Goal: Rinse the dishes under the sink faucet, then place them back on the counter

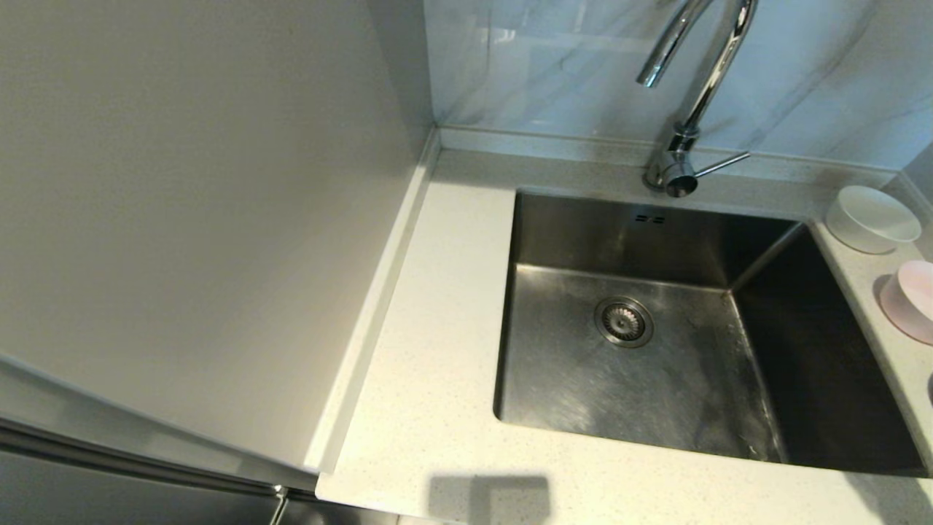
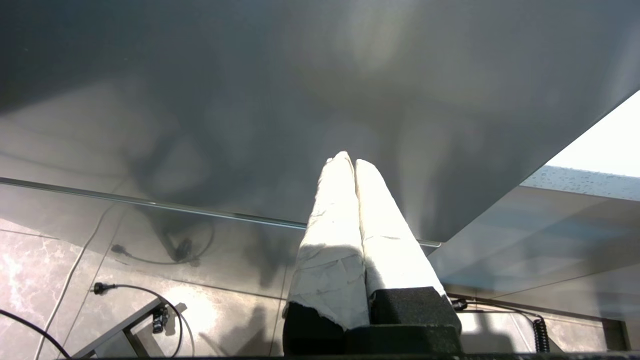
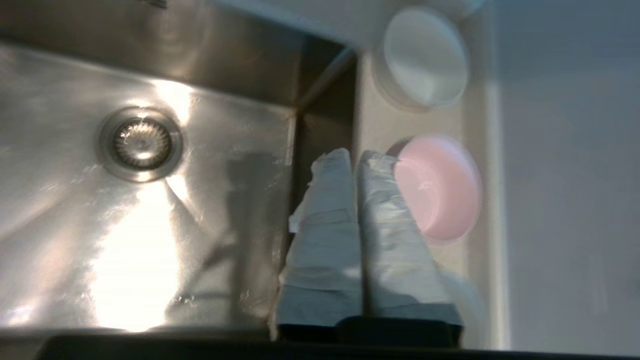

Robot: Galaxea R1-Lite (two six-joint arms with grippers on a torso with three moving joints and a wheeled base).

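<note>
The steel sink [image 1: 576, 394] holds nothing, and the chrome faucet [image 1: 703, 84] curves over its back edge. Two dishes stand on the narrow counter [image 1: 437, 328] strip right of the basin: a white bowl [image 1: 871, 219] at the back and a pink bowl [image 1: 911, 299] nearer me. The third bowl is only partly in view. Neither gripper shows in the head view. In the right wrist view my right gripper [image 3: 356, 155] is shut and empty, above the sink's right edge [image 3: 320, 125], just beside the pink bowl [image 3: 442, 187], with the white bowl [image 3: 425, 57] beyond. My left gripper [image 2: 348, 160] is shut and empty, low beside the cabinet.
A tall pale panel [image 1: 182, 219] walls the counter's left side. Glossy marble-look tile [image 1: 816, 73] rises behind the faucet, and its thin lever [image 1: 721, 165] sticks out to the right. The drain strainer [image 1: 623, 321] sits mid-basin. Cables [image 2: 135, 295] lie on the floor below my left gripper.
</note>
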